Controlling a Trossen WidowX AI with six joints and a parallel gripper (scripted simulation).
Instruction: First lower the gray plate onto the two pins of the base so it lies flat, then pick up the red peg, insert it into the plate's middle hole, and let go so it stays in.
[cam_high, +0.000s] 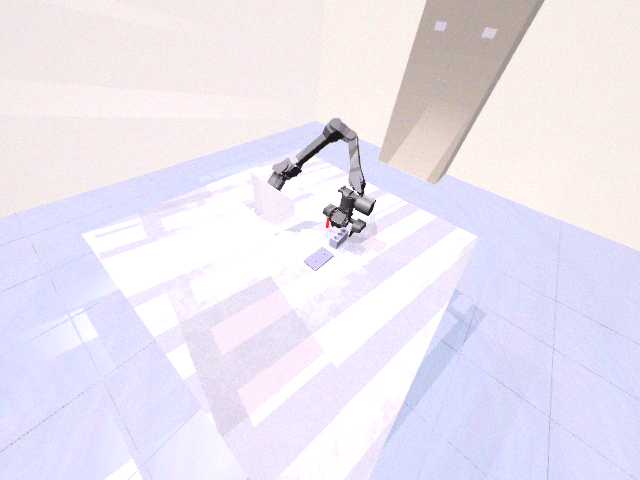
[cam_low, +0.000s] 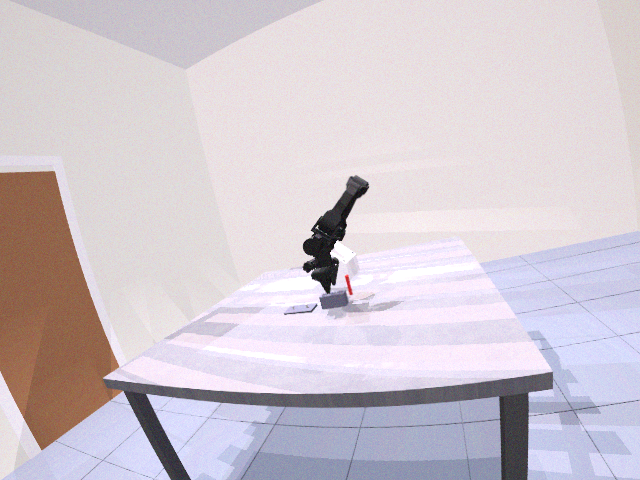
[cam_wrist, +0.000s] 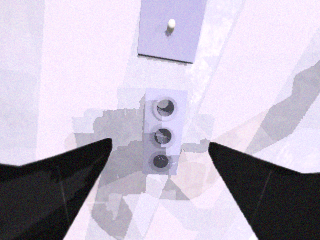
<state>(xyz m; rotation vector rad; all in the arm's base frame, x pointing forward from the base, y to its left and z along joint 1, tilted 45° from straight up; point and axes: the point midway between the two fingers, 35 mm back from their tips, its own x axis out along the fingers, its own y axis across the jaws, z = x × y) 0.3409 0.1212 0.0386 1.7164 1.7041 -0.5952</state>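
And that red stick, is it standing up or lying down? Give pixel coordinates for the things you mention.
Standing up: in the exterior view the red peg (cam_high: 327, 222) (cam_low: 348, 284) rises well above the table top (cam_high: 289, 320) (cam_low: 330, 361).

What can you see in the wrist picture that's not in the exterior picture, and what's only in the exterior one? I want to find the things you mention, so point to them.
Only the wrist view: looking down into the three round holes of the gray block (cam_low: 333, 300) (cam_wrist: 151, 120), with the jaws open, one on each side.

Only the exterior view: the red peg (cam_low: 348, 285), the brown door (cam_low: 49, 258), the table's dark legs and the long black arm (cam_low: 338, 209).

Both: the gray block, and the flat base (cam_low: 300, 309) (cam_wrist: 155, 37) with its pins. The wrist view cuts the base off, so just one pin shows there.
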